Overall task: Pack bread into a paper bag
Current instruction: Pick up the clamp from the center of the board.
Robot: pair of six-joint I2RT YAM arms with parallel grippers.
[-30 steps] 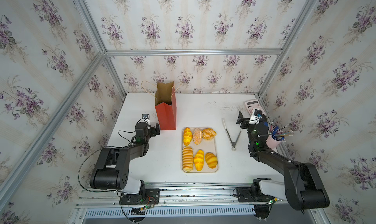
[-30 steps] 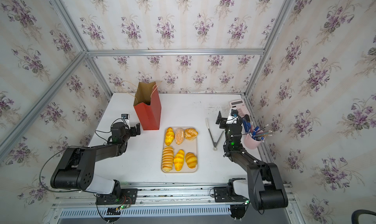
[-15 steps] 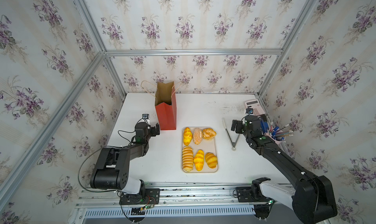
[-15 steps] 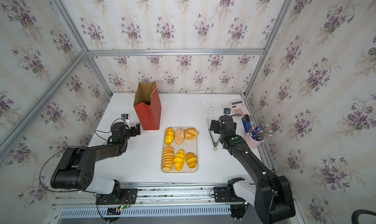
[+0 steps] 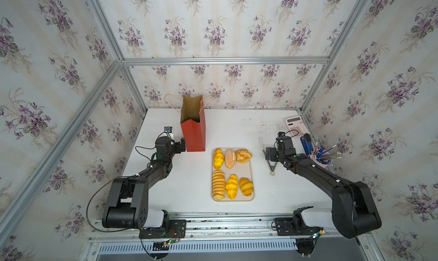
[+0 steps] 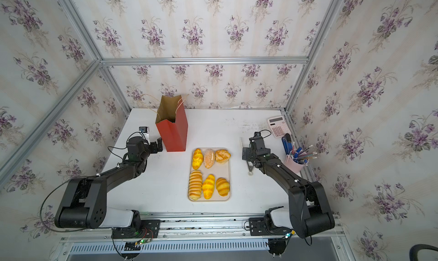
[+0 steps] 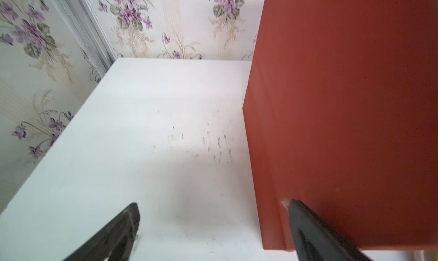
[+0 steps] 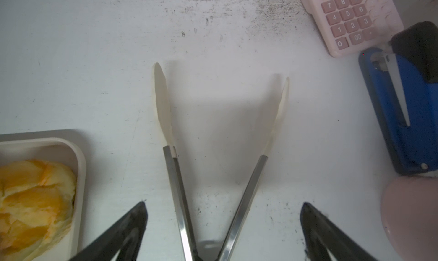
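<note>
Red paper bag (image 5: 193, 135) standing upright toward the far left of the white table (image 5: 237, 127), mouth open, brown inside showing, twine handles flopping outward. The bread (image 5: 231, 186) sits on the beige tray (image 5: 247, 170) mid-table, just right of the bag and apart from it: six loaves in two rows of three. Back row: a yellow roll, the speckled bun (image 5: 230, 158) and the knot roll (image 5: 243, 156). Front row: three scored yellow rolls.

The left claw (image 5: 182, 144) is raised at the bag's near left corner, fingers spread. From its wrist camera one finger (image 7: 308, 229) lies right against the red side, though I can't tell if it touches.

The right claw (image 5: 270, 154) hangs over the tongs (image 5: 272, 168), fingers wide apart on either side of the two metal arms, gripping nothing. The tongs lie flat in a V, pale tips toward the far wall. Beyond them sit a pink calculator (image 5: 295, 127), a blue stapler (image 5: 307, 143) and a pink cup of pens (image 5: 320, 159).
</note>
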